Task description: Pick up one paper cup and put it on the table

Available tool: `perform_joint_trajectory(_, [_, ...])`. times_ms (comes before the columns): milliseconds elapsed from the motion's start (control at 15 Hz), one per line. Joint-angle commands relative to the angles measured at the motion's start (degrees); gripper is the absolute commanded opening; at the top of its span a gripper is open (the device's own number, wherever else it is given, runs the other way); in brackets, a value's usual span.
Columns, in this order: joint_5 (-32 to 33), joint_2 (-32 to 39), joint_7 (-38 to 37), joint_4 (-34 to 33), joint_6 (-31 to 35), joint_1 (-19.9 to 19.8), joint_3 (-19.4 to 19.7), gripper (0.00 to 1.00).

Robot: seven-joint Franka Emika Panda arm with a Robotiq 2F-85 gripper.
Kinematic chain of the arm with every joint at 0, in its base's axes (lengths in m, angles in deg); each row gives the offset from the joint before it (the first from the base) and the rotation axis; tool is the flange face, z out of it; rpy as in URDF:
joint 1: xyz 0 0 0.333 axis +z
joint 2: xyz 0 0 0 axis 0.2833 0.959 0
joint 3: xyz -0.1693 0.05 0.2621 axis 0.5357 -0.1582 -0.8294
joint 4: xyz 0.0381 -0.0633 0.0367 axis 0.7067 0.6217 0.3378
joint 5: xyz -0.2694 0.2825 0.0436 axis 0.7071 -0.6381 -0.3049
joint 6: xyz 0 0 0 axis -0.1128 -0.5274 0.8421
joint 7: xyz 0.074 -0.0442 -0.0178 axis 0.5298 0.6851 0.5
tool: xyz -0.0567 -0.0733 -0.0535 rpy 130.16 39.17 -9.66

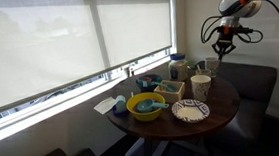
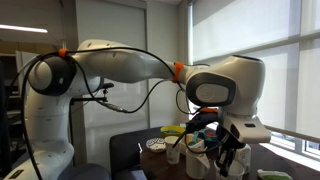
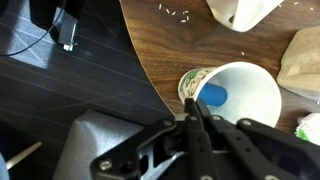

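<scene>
My hand [image 3: 194, 108] hangs above the counter [image 3: 170, 50], fingers pressed together on the rim of the paper cup [image 3: 250, 90] standing upright on it below me.

Above the table: we see the end effector [image 1: 221, 52], its fingers pressed together on the rim of the paper cup [image 1: 201, 85] below it.
Table middle: crowded, with the yellow bowl [image 1: 147, 107], patterned plate [image 1: 190, 110] and box [image 1: 168, 89] standing close together, and the cup just behind the plate.
Table rim: in the wrist view we find bare wood on the table [image 3: 160, 45] beside the cup.
Window side: the blue-lidded jar [image 1: 178, 63] and the blinds [image 1: 67, 44] close it off.
Bench side: the bench seat [image 1: 252, 79] rises just beyond the table's rim.
</scene>
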Motion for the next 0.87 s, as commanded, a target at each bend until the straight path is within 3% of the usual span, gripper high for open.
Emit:
perform_joint_trajectory(0, [-2.19,1.95,-0.99,-4.08,-2.43,-0.33,-0.08,0.28])
perform_joint_trajectory(67, [-2.12,1.72,-0.77,-4.13,-2.07,-0.29,-0.09,0.29])
perform_joint_trajectory(467, [-2.69,-3.85,1.07,-3.05,0.60,-0.75,0.40,0.70])
perform_joint_trajectory(733, [-2.88,-13.25,9.40,3.55,8.85,-3.13,2.82,0.96])
perform_joint_trajectory(800, [-1.20,-7.31,5.55,-2.48,4.73,-2.08,1.96,0.79])
